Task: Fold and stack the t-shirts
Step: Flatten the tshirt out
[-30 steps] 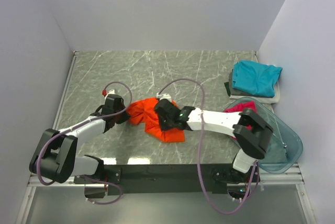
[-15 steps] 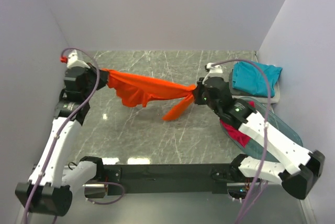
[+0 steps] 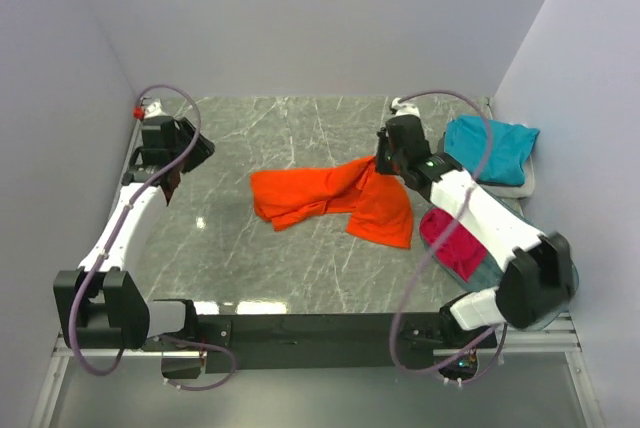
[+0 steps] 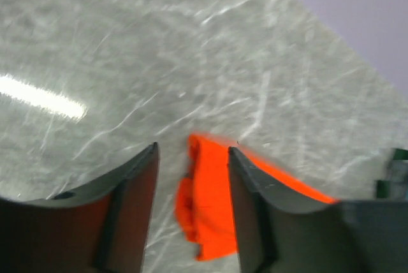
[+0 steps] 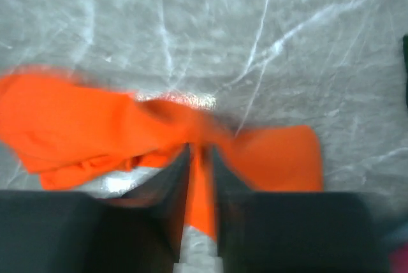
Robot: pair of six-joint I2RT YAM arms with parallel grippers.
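Presently, right gripper (image 5: 199, 153): just letting go of orange tee (image 3: 330, 198) edge.
Left gripper (image 4: 192, 152): fingers apart, holding nothing, well apart from orange tee.
Orange tee: rumpled, middle of table (image 3: 250, 128).
Teal tee (image 3: 488, 148): far right, atop pale tee (image 3: 520, 186).
Pink tee (image 3: 455, 238): right, nearer.

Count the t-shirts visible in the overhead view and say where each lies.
4: orange t-shirt central, one end just being released by the right pincer; teal t-shirt far right, lying on the pale t-shirt; magenta t-shirt nearer, partly behind the right arm. More may be hidden.
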